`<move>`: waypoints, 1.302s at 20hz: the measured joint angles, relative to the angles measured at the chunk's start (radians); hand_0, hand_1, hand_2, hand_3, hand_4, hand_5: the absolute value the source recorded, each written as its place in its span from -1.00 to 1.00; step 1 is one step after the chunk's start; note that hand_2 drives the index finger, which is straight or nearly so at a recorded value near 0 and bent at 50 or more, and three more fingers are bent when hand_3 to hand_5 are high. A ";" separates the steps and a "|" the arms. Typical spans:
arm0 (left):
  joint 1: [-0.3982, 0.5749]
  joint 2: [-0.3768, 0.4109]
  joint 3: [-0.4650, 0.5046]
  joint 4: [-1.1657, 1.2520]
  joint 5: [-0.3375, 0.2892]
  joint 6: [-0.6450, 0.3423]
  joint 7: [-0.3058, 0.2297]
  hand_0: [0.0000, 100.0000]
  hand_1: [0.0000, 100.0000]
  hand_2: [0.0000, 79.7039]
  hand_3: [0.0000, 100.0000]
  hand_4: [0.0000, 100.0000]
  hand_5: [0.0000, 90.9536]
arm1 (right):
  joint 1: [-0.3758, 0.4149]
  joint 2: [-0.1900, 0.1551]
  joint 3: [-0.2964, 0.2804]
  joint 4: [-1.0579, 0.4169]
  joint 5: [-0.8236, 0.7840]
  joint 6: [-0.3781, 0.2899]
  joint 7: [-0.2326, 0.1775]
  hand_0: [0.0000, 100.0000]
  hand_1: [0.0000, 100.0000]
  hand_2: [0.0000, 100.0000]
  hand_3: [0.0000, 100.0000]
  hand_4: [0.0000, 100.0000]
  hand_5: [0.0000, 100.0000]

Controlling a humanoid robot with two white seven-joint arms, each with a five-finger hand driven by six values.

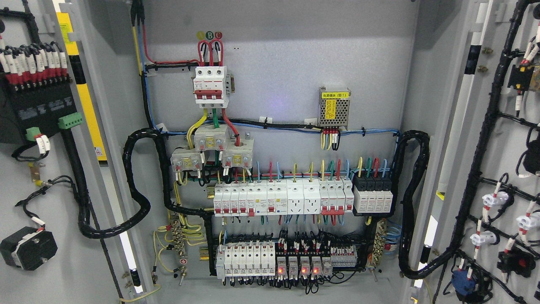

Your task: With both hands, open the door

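While both doors (42, 169) stand open, breakers (253, 200) show

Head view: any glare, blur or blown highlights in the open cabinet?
Head view: sharp, evenly lit; faint violet glare spot on the back panel; bright reflections blow out along both door edge strips; relay LEDs glow red, slightly bloomed; no hands visible.

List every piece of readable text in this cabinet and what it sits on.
"B", "C": round phase markers above the main breaker; the yellow one beside them is unreadable.
"(B1)": yellow label on the power supply module, after blurred Chinese characters.
All other labels are too small.
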State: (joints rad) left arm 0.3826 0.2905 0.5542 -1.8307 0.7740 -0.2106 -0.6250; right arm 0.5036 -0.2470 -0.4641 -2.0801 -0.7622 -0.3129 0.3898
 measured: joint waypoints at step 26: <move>-0.083 0.176 0.056 0.241 0.107 0.062 -0.056 -1.00 -1.00 -1.00 -1.00 -1.00 -1.00 | 0.008 -0.002 -0.042 0.028 -0.055 0.004 0.002 -0.60 -0.75 -1.00 -1.00 -1.00 -1.00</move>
State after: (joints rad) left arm 0.2999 0.4664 0.6100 -1.5899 0.8809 -0.1490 -0.6810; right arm 0.5118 -0.2495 -0.5062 -2.0521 -0.8172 -0.3090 0.3917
